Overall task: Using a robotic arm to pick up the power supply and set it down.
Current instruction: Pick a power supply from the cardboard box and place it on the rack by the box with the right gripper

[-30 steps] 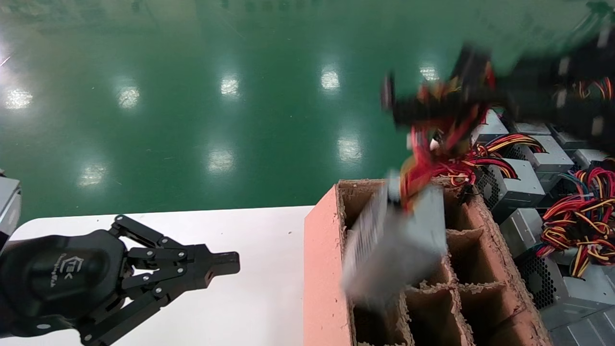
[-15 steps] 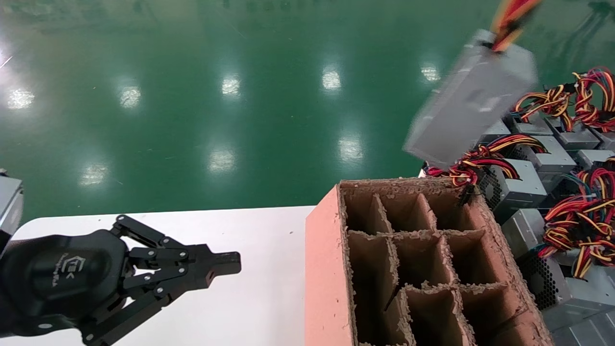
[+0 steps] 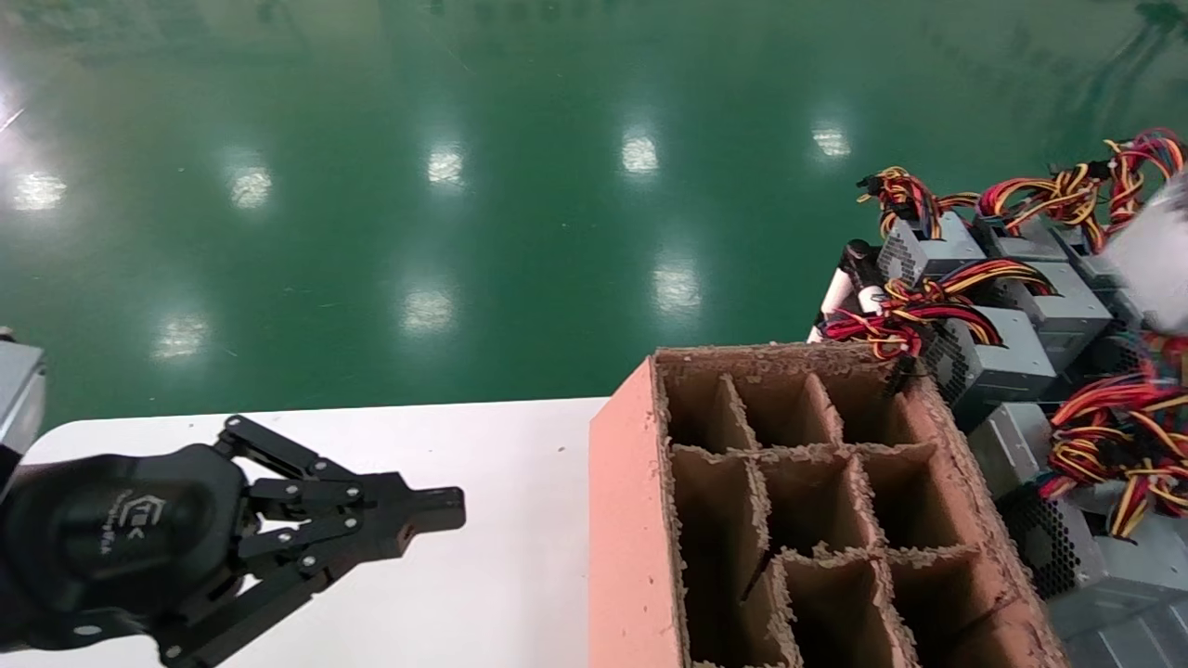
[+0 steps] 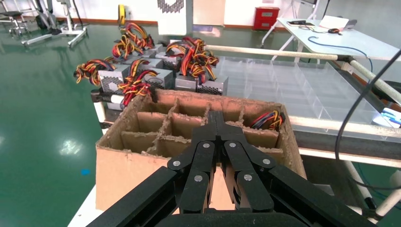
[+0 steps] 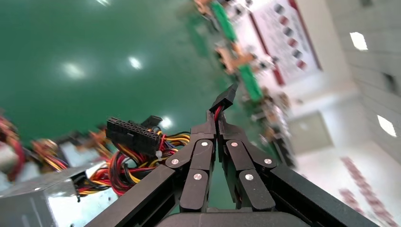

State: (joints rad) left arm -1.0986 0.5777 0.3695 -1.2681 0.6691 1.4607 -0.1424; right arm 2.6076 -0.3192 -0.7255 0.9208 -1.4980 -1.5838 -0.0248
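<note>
Half a second ago the power supply (image 3: 1155, 269) hung at 1 o'clock; now it's at 3 o'clock. Right gripper (image 5: 217, 122) pinches its wires (image 5: 142, 163). Left gripper (image 3: 436, 509) rests closed at 8 o'clock over the table (image 3: 483, 575)

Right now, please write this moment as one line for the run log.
right claw: shut on power supply cable | power supply: hanging, outside cardboard box | left claw: shut, parked over table
</note>
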